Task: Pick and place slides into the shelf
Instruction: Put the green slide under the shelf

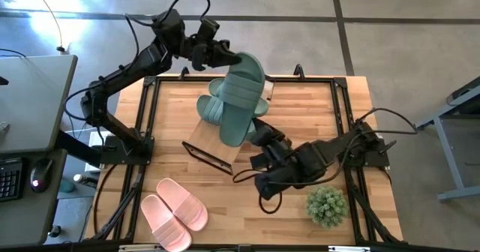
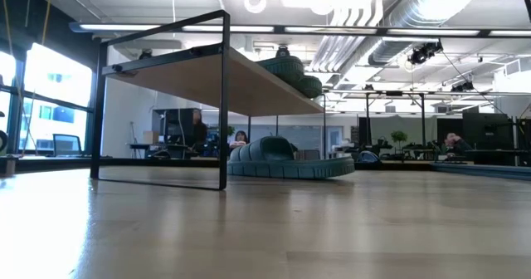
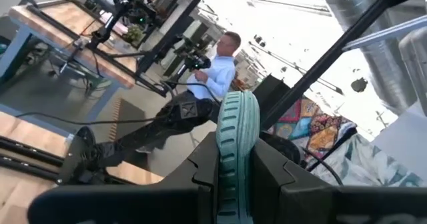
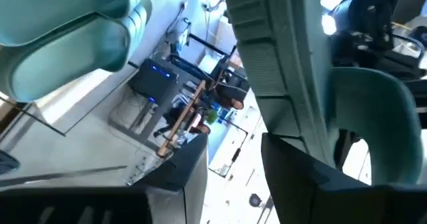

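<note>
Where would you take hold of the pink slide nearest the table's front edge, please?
Probably across the wide strap, coming straight down from above. The pink slide lies flat, sole down, with its mate close beside it, so its raised strap is the clearest part to pinch; a side approach looks crowded.

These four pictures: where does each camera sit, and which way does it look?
High: overhead, straight down on table, both arms.
Low: tabletop height, level past shelf; no arm shows.
Left wrist: on left arm, past left gripper clamping green slide.
Right wrist: on right arm, roughly level past right gripper.
Shared: green slide.
</note>
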